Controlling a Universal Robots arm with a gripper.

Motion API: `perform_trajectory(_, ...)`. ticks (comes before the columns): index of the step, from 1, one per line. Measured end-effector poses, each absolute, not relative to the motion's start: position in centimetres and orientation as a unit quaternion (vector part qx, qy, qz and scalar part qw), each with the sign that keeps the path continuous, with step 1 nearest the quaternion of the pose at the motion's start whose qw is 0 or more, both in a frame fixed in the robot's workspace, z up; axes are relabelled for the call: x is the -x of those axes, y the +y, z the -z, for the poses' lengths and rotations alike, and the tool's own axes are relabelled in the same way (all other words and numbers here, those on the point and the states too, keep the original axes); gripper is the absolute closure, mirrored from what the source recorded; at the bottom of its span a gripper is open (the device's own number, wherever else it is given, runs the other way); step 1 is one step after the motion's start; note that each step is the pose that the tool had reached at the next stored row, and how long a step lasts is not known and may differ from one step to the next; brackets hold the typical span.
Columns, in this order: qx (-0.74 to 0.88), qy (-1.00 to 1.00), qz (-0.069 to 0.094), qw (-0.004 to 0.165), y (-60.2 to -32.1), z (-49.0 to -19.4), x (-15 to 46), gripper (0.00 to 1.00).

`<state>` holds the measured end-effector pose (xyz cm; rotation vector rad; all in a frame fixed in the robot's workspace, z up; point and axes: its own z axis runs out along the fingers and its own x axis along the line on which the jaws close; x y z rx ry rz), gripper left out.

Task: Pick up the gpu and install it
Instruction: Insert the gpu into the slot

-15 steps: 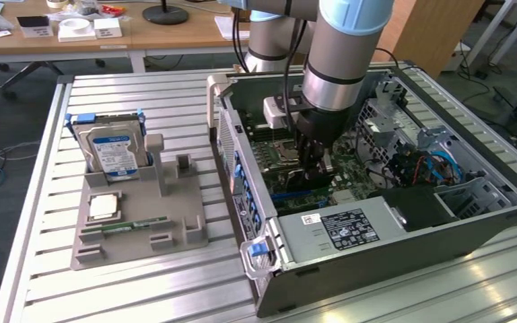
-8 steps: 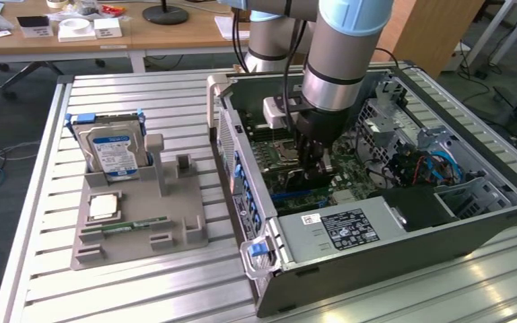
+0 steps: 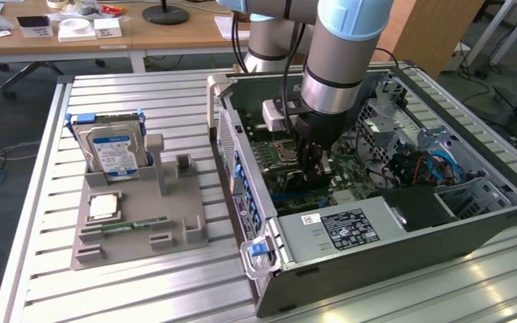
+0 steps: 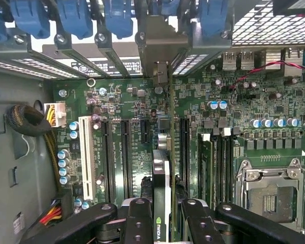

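Black fingers (image 4: 137, 223) of the gripper (image 4: 162, 223) are clenched on the gpu (image 4: 161, 168), which stands on its edge above the motherboard (image 4: 127, 101), probably to meet a slot (image 4: 126, 152).

From outside, the computer case (image 3: 402, 249) lies open and the arm (image 3: 339, 60) reaches down into it; the wrist view adds the card's alignment with the rear bracket (image 4: 160, 43).
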<state>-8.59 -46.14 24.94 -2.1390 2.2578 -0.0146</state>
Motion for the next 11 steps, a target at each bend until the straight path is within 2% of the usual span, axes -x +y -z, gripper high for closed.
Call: perform_trajectory(11, 0.688, 0.726, 0.002, 0.018, -46.15, -24.62, 8.59, 0.73)
